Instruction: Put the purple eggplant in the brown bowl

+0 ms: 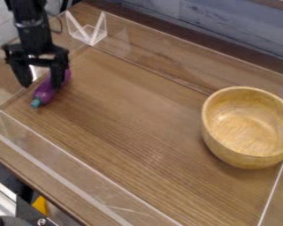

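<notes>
The purple eggplant (46, 91) lies on the wooden table at the left, its teal stem end pointing toward the front left. My black gripper (39, 78) hangs straight down over it, open, with its left finger out to the left and its right finger over the eggplant's upper part, which it partly hides. I cannot tell whether the fingers touch it. The brown bowl (248, 126) stands empty on the right side of the table, far from the gripper.
A clear plastic wall (132, 40) runs around the wooden table (132, 124), with a low transparent edge along the front left. A small clear bracket (91, 29) stands at the back left corner, just behind the arm.
</notes>
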Action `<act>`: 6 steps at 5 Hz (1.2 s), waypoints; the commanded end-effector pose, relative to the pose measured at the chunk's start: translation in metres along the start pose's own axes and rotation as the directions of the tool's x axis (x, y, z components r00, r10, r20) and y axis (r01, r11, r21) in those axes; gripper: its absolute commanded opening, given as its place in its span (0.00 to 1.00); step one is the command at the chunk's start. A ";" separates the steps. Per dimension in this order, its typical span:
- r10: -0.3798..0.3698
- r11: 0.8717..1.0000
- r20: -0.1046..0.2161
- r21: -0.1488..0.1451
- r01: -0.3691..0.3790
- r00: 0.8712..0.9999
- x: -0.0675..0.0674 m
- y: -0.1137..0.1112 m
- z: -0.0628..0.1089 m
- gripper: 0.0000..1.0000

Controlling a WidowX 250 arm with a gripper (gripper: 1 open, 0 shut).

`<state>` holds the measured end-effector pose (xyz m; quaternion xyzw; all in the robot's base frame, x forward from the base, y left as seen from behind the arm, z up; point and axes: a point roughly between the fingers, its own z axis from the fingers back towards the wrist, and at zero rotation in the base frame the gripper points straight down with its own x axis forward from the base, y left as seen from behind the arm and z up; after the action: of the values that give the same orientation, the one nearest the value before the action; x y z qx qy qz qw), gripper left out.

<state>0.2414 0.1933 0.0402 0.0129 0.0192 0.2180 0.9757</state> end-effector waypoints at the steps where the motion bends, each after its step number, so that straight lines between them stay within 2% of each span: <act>1: 0.024 0.999 0.063 0.020 -0.025 0.998 0.017 0.003 0.007 1.00; 2: 0.046 0.999 0.064 0.023 -0.048 0.997 0.025 0.001 0.000 1.00; 3: 0.011 1.000 0.067 0.029 -0.013 0.998 0.031 0.009 -0.006 0.00; 4: -0.029 0.999 0.069 0.032 0.027 0.997 0.031 0.012 -0.009 0.00; 5: -0.071 0.997 0.069 0.035 0.069 0.995 0.032 0.011 -0.005 1.00; 6: -0.107 0.994 0.067 0.036 0.104 0.992 0.032 0.011 0.001 1.00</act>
<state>0.2573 0.2071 0.0219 0.0172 0.0182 0.1669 0.9857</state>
